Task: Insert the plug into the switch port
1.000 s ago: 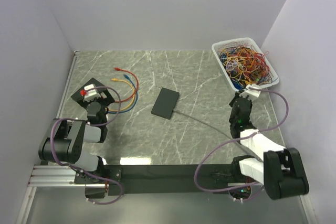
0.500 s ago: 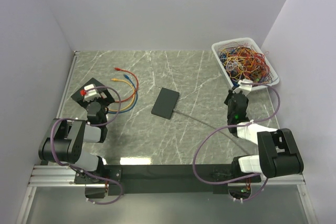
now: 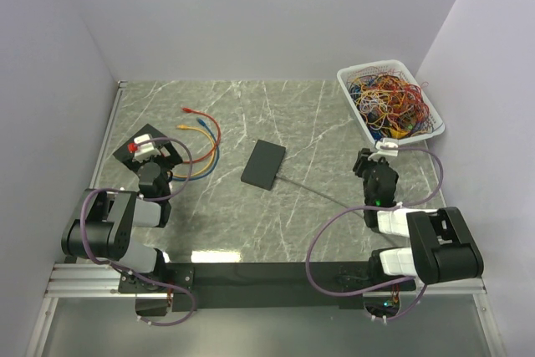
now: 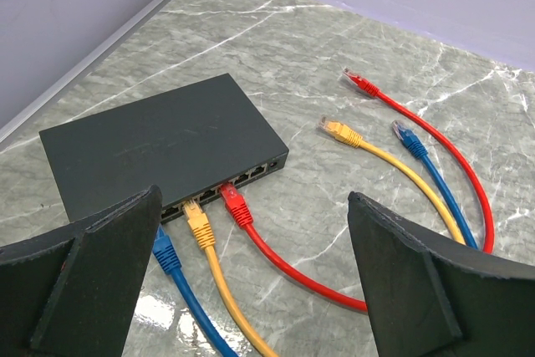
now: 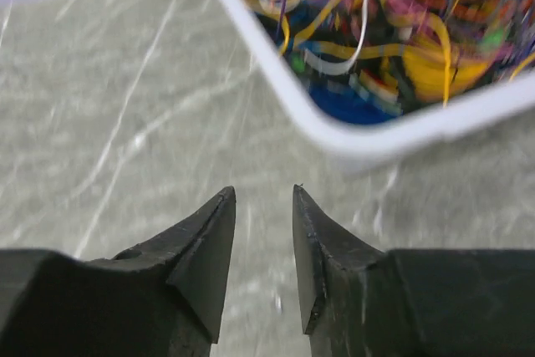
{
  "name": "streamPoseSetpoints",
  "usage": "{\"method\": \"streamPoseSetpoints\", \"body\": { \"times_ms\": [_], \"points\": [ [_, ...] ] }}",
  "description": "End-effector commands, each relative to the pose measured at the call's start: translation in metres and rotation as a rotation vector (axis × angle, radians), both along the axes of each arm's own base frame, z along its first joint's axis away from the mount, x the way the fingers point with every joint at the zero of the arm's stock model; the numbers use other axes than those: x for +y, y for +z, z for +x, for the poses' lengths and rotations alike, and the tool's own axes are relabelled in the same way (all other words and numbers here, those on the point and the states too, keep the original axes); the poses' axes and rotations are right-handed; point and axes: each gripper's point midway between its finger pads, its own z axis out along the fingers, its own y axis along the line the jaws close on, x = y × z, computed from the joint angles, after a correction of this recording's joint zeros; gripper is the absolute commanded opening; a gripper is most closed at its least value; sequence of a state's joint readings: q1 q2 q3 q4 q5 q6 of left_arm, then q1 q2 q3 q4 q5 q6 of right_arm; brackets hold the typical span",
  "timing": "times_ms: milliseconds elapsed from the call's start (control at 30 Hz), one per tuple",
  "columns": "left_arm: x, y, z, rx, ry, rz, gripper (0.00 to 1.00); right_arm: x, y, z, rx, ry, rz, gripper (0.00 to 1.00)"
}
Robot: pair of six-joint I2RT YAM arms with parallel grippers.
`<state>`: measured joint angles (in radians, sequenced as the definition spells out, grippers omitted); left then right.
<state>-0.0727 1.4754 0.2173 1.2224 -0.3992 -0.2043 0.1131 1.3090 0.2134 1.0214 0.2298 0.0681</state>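
The black switch lies close in front of my left gripper, which is open wide and empty. Blue, yellow and red plugs sit in its front ports. The free ends of the red, yellow and blue cables lie on the marble beyond. In the top view the switch is partly hidden under the left wrist. My right gripper hovers low over bare marble, jaws a little apart and empty.
A white basket full of tangled wires stands at the back right; its rim is just ahead of the right fingers. A flat black box with a grey cable lies mid-table. Walls enclose the left, back and right.
My right gripper has pulled back from the basket's near corner, moving a little to the left. The left arm, switch and cables have not moved.
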Motion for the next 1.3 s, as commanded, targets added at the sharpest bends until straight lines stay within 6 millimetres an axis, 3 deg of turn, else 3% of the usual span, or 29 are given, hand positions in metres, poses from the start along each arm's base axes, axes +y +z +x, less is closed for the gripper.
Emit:
{"method": "streamPoseSetpoints", "body": {
  "times_ms": [0,167,200,233,1267],
  "points": [
    [0.001,0.018,0.003,-0.066,0.009,-0.005,0.99,0.008,0.037,0.006,-0.163,0.056,-0.025,0.45],
    [0.001,0.018,0.003,-0.066,0.011,-0.003,0.99,0.004,0.028,0.008,-0.110,0.068,-0.001,0.52],
    [0.001,0.017,0.003,-0.065,0.009,-0.004,0.99,0.003,0.028,0.007,-0.117,0.065,-0.004,0.85],
    [0.001,0.017,0.003,-0.064,0.011,-0.003,0.99,0.003,0.026,0.006,-0.101,0.062,-0.002,0.91],
    [0.001,0.017,0.003,-0.064,0.009,-0.003,0.99,0.004,0.027,0.007,-0.105,0.064,-0.004,0.98]
  ]
}}
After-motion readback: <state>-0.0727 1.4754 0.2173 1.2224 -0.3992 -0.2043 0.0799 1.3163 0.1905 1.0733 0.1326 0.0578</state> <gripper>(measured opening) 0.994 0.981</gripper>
